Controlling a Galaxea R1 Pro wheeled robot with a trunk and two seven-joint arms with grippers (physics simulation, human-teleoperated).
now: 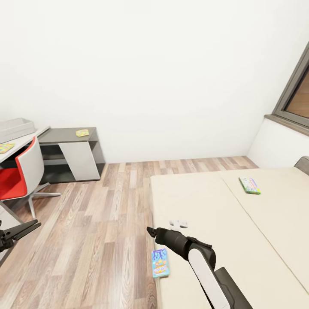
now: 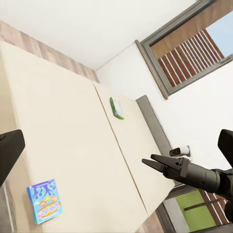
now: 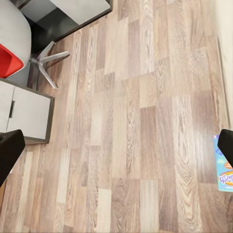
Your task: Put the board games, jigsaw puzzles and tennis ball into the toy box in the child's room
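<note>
A blue-purple board game point(image 1: 160, 262) lies at the left edge of the bed point(image 1: 240, 223), just below my open right gripper point(image 1: 150, 231). A green-edged board game point(image 1: 249, 185) lies further back on the mattress. In the left wrist view, both boxes, blue point(image 2: 44, 200) and green-edged point(image 2: 116, 108), and the right gripper point(image 2: 153, 162) are seen. My left gripper point(image 1: 30, 226) hangs open low at the left, over the floor. The toy box point(image 1: 15, 128) stands on the table point(image 1: 25, 139); one jigsaw puzzle point(image 1: 5, 148) lies beside it, another point(image 1: 82, 133) on the dark cabinet. The tennis ball is out of view.
A red and grey swivel chair point(image 1: 19, 171) stands at the table; its star base point(image 3: 46, 63) rests on the wood-plank floor point(image 1: 98, 223) between desk and bed. A small white part of my right arm shows over the mattress. A dark-framed window point(image 1: 296, 94) is at the right.
</note>
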